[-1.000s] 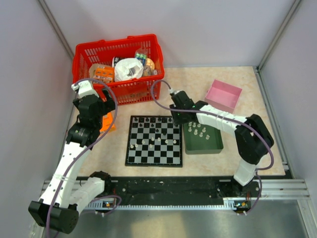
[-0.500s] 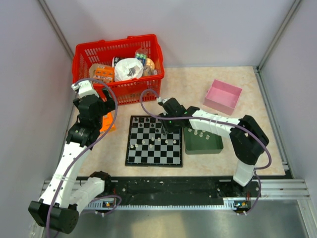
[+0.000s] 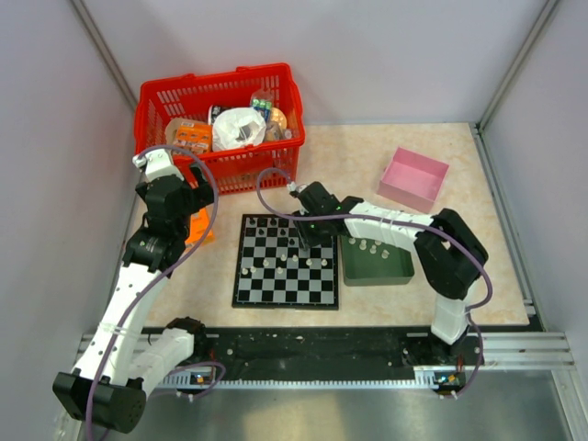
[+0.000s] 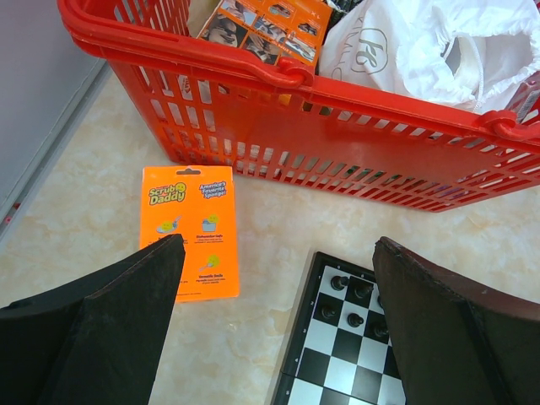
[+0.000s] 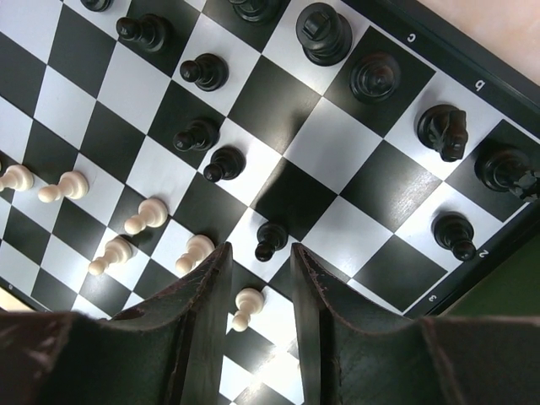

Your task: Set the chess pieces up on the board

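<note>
1. A white pawn [image 5: 246, 308] shows in the gap between the fingers of the right gripper [image 5: 260, 251]. It is on the board [image 3: 280, 303], roughly mid-board, with a black pawn [image 5: 270, 240] just beyond the fingertips.
2. The jaws stand a little apart, and the gap is wider than the pawn. The pawn seems to stand free on its square, though the steep wrist view cannot rule out a touch on one finger.
3. A second ago this gripper hung over the board's right edge beside the tray [image 3: 386, 273]. It has since swung left over the squares and come down, and it has barely shifted in the last half second. That reads as an approach to the black pawn, with the white pawn already standing there before.
4. Black pieces [image 5: 325, 32] fill the far rows, and white pawns form a loose line mid-board. More white pieces [image 3: 365, 246] wait in the tray, so much of the white side looks unfinished.
5. The left gripper [image 4: 278, 243] is spread wide and empty. It hangs over the table left of the board's far corner, above the sponge pack [image 4: 190, 232] and before the basket [image 3: 248, 170]. It has not moved.
</note>
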Controlling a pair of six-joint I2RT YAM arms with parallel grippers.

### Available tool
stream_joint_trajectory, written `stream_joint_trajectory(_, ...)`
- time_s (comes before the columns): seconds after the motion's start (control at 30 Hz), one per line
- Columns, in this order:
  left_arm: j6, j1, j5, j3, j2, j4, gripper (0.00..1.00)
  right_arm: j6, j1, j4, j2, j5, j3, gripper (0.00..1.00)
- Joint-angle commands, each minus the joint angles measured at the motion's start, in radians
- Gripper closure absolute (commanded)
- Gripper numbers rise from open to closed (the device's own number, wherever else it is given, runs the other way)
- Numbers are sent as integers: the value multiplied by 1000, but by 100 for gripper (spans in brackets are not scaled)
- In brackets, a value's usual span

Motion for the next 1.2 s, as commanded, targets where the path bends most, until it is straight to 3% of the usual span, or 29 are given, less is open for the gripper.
stream_joint_trajectory(0.0,1,6,-10,6,-21,56,1,-21,3,18,15,29,57,68)
stream_joint_trajectory(0.1,1,6,-11,4,-20,57,1,-38,5,1,25,47,71,74)
stream_joint_trajectory(0.9,-8,7,-10,-5,-30,54,1,-56,5,-27,52,-3,87,75)
stream_joint_trajectory(1.17,-8,7,-7,-5,-27,54,1,-56,3,-33,51,11,87,81)
